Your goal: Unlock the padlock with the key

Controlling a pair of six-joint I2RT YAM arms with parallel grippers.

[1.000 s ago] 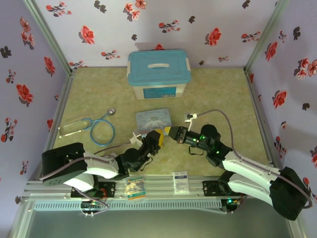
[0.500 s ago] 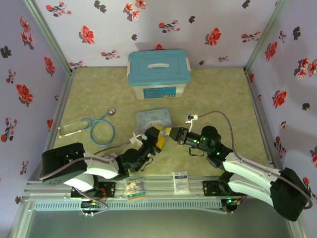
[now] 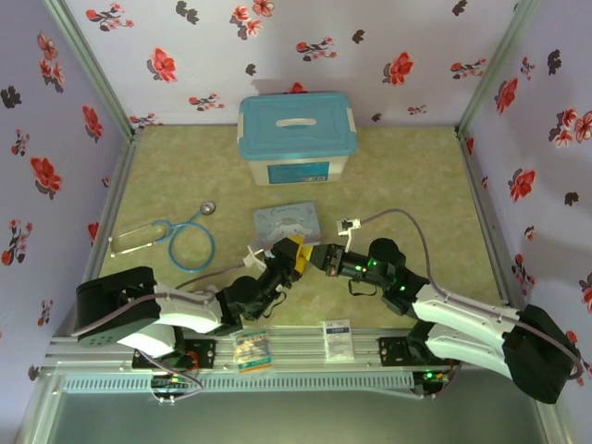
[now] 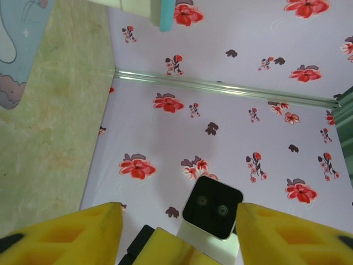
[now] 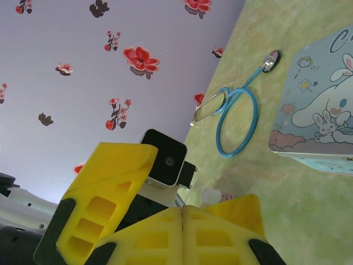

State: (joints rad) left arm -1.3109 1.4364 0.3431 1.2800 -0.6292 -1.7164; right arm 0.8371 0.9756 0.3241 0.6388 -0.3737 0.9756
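Note:
My two grippers meet nose to nose in front of the cartoon tin (image 3: 287, 222). The left gripper (image 3: 292, 252) (image 4: 179, 210) has its yellow jaws apart, and the right gripper's fingertips (image 4: 171, 248) sit in the gap with space on both sides. The right gripper (image 3: 313, 256) (image 5: 182, 210) is shut, pads pressed flat together, and nothing shows between them. In the right wrist view the left gripper's fingers (image 5: 110, 182) flank mine, with its wrist camera (image 5: 164, 157) behind. The padlock and the key are hidden.
A blue-lidded box (image 3: 296, 139) stands at the back. A blue stethoscope (image 3: 180, 236) (image 5: 237, 121) lies at the left. A small white cap (image 5: 212, 194) lies beside the left fingers. Two small packets (image 3: 252, 350) (image 3: 337, 338) rest on the near rail. Flowered walls enclose the table.
The left jaws spread wide, then came partly back in. The right gripper, still shut, slid a little left into the gap between them.

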